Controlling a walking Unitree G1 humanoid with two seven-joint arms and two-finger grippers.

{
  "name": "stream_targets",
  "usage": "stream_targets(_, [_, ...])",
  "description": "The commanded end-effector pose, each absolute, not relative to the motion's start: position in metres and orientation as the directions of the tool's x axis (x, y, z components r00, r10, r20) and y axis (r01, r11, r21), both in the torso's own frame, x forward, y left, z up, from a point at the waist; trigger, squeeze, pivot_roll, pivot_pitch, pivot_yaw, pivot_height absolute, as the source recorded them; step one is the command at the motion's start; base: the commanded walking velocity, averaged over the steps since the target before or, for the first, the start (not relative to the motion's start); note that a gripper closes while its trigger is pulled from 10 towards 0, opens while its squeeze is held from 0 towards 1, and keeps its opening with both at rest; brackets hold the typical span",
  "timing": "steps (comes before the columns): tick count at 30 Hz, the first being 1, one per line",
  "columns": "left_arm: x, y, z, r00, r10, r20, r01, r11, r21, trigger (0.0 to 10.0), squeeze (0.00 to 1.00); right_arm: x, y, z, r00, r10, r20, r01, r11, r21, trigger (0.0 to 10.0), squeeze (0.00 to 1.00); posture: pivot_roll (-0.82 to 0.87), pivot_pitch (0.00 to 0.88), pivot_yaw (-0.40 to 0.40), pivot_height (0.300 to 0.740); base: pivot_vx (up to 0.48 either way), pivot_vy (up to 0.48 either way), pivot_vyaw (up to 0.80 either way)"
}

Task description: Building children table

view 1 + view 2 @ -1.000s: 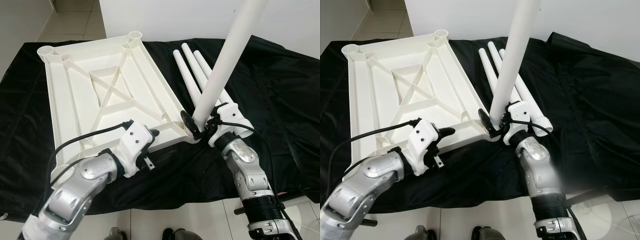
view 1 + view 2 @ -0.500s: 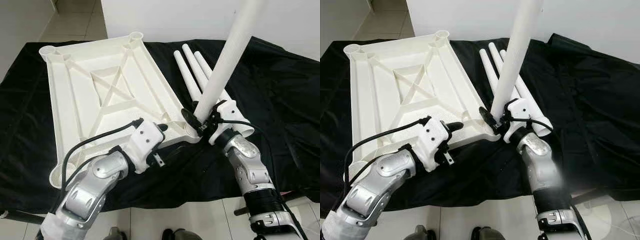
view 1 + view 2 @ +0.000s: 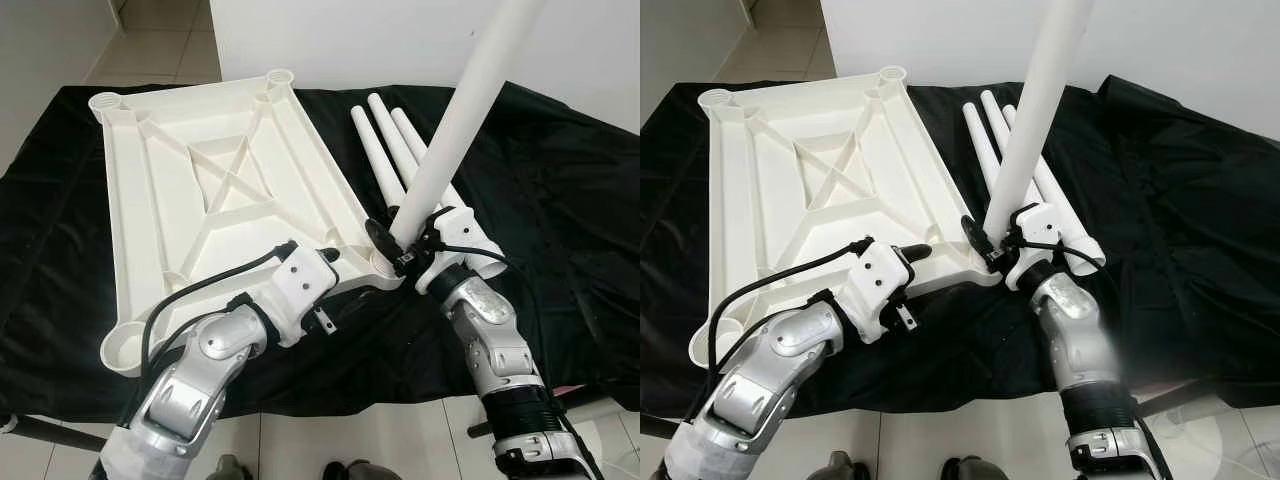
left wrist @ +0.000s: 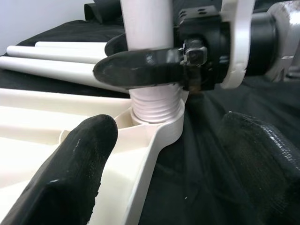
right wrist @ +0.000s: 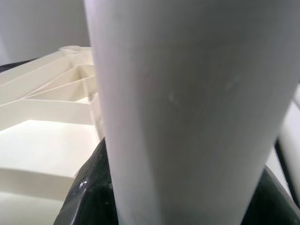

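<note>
The white tabletop (image 3: pixel 215 200) lies underside up on the black-draped worktop (image 3: pixel 560 200). The right end effector (image 3: pixel 395 245) is clamped around an upright white leg (image 3: pixel 455 130), whose threaded foot sits in the near right corner socket (image 4: pixel 161 124). The left end effector (image 4: pixel 164 154) hovers just beside that corner, fingers (image 4: pixel 70 173) spread apart. Three more legs (image 3: pixel 385 150) lie side by side just beyond.
</note>
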State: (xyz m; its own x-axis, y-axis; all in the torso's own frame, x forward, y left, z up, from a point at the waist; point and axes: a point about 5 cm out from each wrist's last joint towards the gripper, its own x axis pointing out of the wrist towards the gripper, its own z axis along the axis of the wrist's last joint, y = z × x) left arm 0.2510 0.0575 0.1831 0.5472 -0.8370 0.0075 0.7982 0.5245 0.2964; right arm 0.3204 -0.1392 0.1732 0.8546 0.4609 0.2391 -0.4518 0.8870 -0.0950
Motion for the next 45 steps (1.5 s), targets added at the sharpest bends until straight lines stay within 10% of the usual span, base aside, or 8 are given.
stream_targets(1, [0.254, 0.060, 0.181, 0.638, -0.769, 0.036, 0.734, 0.621, 0.275, 10.0, 0.00, 0.319, -0.138, 0.162, 0.896, 0.404, 0.183, -0.395, 0.915, -0.086, 10.0, 0.00, -0.06, 0.098, -0.042, 0.740, 0.000, 0.000, 0.00])
stream_targets(13, [0.246, 0.059, 0.179, 0.522, -0.852, 0.028, 0.835, 0.518, 0.186, 10.0, 0.00, 0.308, -0.116, 0.144, 0.993, -0.070, 0.091, 0.061, 0.993, 0.098, 10.0, 0.00, -0.05, 0.106, -0.037, 0.740, 0.000, 0.000, 0.00])
stream_targets(21, [0.244, 0.058, 0.179, 0.513, -0.858, 0.032, 0.844, 0.510, 0.164, 10.0, 0.00, 0.308, -0.106, 0.149, 0.994, -0.030, 0.101, 0.017, 0.992, 0.126, 10.0, 0.00, -0.05, 0.108, -0.036, 0.740, 0.000, 0.000, 0.00])
stream_targets(23, [0.245, 0.058, 0.179, 0.511, -0.859, 0.032, 0.845, 0.509, 0.165, 10.0, 0.00, 0.308, -0.110, 0.151, 0.992, -0.023, 0.122, 0.007, 0.992, 0.130, 10.0, 1.00, -0.05, 0.108, -0.034, 0.740, 0.000, 0.000, 0.00])
stream_targets(31, [0.246, 0.060, 0.180, 0.515, -0.857, 0.034, 0.843, 0.513, 0.161, 10.0, 0.00, 0.310, -0.118, 0.161, 0.982, 0.059, 0.177, -0.078, 0.992, 0.103, 10.0, 0.95, -0.05, 0.106, -0.032, 0.740, 0.000, 0.000, 0.00])
stream_targets(32, [0.246, 0.059, 0.180, 0.513, -0.858, 0.032, 0.844, 0.511, 0.165, 10.0, 0.00, 0.311, -0.120, 0.163, 0.974, 0.126, 0.187, -0.142, 0.987, 0.076, 10.0, 0.00, -0.05, 0.104, -0.033, 0.740, 0.000, 0.000, 0.00])
stream_targets(45, [0.247, 0.057, 0.180, 0.517, -0.855, 0.029, 0.841, 0.514, 0.165, 10.0, 0.00, 0.323, -0.138, 0.177, 0.852, 0.475, 0.218, -0.464, 0.880, -0.104, 10.0, 0.00, -0.06, 0.105, -0.023, 0.740, 0.000, 0.000, 0.00])
